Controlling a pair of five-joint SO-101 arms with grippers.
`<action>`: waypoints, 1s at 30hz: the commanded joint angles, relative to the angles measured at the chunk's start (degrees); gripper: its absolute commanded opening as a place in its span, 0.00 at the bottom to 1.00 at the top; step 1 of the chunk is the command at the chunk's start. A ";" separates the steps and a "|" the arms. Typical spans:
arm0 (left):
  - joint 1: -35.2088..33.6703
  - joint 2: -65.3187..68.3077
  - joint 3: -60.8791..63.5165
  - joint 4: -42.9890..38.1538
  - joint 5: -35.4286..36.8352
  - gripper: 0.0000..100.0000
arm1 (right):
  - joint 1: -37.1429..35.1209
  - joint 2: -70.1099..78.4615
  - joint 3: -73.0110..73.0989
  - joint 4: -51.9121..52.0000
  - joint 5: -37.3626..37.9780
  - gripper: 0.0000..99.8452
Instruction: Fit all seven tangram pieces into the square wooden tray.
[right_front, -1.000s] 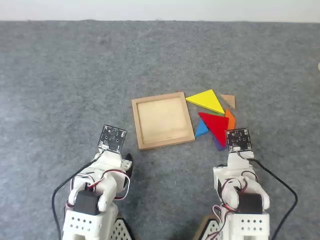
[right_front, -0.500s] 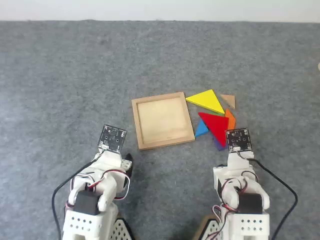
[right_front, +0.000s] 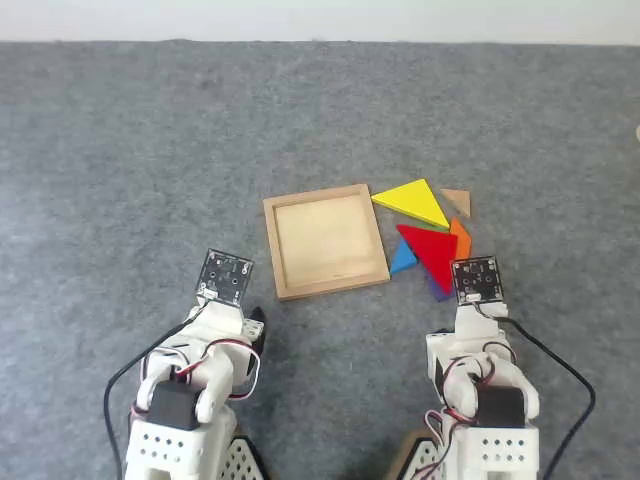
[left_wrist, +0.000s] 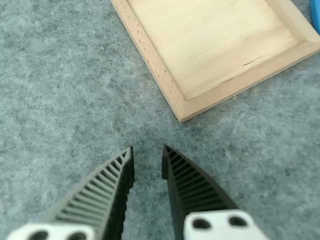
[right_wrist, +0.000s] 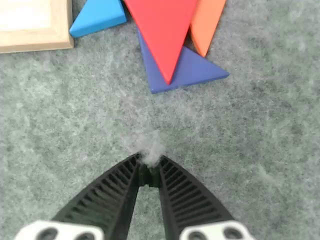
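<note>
One tray, seven coloured pieces at most, two arms.

There is a single square wooden tray (right_front: 271, 250), with nothing counted inside it. Beside the tray, on the side toward the right arm, six pieces can be counted for certain: one yellow triangle (right_front: 415, 200), one red triangle (right_front: 428, 248), one orange piece (right_front: 460, 238), one light blue triangle (right_front: 402, 259), one dark blue triangle (right_wrist: 192, 70) and one small tan triangle (right_front: 458, 201). A green sliver (right_front: 441, 229) between yellow and red may be a seventh. There are two grippers, nearer than the tray: the left gripper (left_wrist: 147, 155) and the right gripper (right_wrist: 149, 162).
</note>
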 joint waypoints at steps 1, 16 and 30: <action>-0.44 -1.23 -0.31 0.35 0.53 0.09 | -0.22 -0.92 0.79 0.31 0.09 0.01; -0.44 -1.23 -0.31 0.35 0.53 0.09 | -0.31 -0.92 0.79 0.31 0.00 0.01; -0.44 -1.23 -0.31 0.35 0.53 0.09 | 13.76 -0.40 -10.73 -8.40 27.78 0.01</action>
